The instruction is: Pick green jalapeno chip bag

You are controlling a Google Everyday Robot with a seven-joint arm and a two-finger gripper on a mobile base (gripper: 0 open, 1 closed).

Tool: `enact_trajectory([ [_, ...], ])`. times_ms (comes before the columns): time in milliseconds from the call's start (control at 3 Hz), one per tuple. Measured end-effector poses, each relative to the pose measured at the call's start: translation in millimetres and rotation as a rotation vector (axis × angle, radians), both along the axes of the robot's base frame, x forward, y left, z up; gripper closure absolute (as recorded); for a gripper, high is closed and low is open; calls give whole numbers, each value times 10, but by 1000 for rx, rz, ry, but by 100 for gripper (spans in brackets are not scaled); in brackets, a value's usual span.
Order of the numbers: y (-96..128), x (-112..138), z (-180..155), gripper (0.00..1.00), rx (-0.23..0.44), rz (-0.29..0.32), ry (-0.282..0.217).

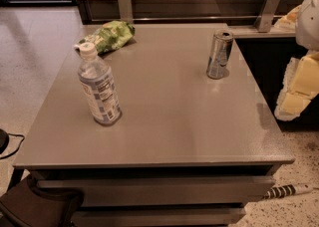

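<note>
The green jalapeno chip bag (108,36) lies flat on the far left corner of the grey table (169,121), bright green with pale patches and wrinkly foil. My gripper (295,96) hangs at the right edge of the view, off the table's right side, pale yellow below a white arm section. It is far from the bag, with the whole table width between them, and it holds nothing that I can see.
A clear plastic bottle (98,85) with a white cap stands at the table's left, in front of the bag. A silver can (219,54) stands at the far right. A wooden wall with metal brackets (123,3) runs behind the table.
</note>
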State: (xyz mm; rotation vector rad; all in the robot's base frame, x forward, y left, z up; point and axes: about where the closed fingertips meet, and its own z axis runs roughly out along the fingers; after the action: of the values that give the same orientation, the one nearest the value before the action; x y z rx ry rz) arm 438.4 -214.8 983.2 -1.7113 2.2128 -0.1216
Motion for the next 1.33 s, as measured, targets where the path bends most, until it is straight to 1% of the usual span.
enact_trajectory([
  [333,0,0,1,0,0,0,0],
  [667,12,288,31,0,31,-22,-43],
  [1000,301,1139,51,0,127,-1,-140],
  [1333,675,1783,185,0,244,56,-275],
])
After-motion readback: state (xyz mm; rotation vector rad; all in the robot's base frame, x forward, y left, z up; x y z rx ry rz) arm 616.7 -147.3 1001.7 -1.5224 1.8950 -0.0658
